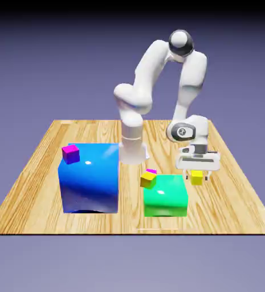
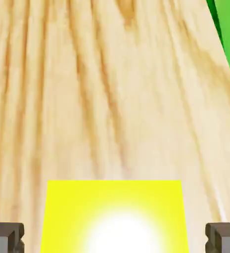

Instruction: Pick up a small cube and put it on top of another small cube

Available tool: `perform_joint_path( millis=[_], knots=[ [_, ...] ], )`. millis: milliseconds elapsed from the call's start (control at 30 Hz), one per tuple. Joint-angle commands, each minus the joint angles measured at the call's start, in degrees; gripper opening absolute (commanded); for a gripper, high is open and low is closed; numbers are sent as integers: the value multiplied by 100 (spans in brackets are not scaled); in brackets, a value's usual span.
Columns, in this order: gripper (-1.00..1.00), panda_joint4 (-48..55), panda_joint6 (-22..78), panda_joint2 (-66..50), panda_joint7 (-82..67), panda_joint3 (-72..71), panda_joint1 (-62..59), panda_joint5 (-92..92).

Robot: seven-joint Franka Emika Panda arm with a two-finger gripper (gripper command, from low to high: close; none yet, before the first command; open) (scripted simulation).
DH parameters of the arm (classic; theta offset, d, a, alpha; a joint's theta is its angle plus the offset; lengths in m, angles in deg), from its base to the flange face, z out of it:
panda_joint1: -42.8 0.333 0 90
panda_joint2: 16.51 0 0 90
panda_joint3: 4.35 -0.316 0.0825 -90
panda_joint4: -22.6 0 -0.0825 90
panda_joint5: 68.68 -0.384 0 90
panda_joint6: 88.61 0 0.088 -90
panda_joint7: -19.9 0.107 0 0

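In the exterior view the gripper (image 1: 197, 175) hung over the table (image 1: 37, 171) just to that view's right of the green block (image 1: 166, 195), pointing down, with the lemon cube (image 1: 197, 177) between its fingers. Whether the cube sat on the wood or was already clear of it could not be told from here. A golden cube (image 1: 147, 180) perched on the green block's upper left corner, a magenta bit showing behind it; another magenta cube (image 1: 70, 153) sat on the blue block (image 1: 90, 178). The likely target, the golden cube, lay to the view's left of the gripper and higher, so the carry would have to go up and across the green block. In the hand view the lemon cube (image 2: 114, 217) filled the lower middle, squarely between the two grey fingertips (image 2: 5, 237), though narrow strips of wood showed either side, so a firm pinch was not certain. The green block (image 2: 229, 34) edged the upper right corner.
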Motion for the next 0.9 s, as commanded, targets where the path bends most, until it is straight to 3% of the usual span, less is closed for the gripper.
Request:
perform_joint_path(
  millis=[0,400,867],
  knots=[
    [-100,-40,97,-84,-29,192,208,-9],
    [-100,-480,1232,-1080,-364,2501,2633,-126],
    [-100,1083,4255,-1256,122,5408,1208,-258]
  ],
)
